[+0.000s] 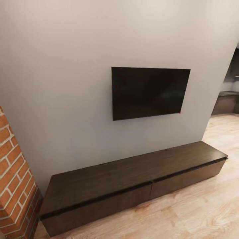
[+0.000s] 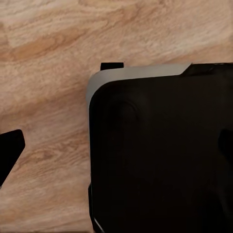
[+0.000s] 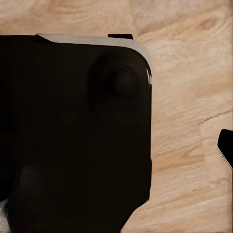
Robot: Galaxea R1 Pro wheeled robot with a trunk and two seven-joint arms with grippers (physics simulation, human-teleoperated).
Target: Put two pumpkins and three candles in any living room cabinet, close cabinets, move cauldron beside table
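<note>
The long brown cabinet (image 1: 132, 186) sits ahead against the wall, both drawers shut. I cannot tell if either hand is wide or narrow.

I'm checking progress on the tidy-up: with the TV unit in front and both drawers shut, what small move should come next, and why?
Probably roll closer to the cabinet and bring a hand toward a drawer front. Both fronts look shut, nothing lies on its top, and both wrist views look down at wood floor beside the robot's dark base.
</note>
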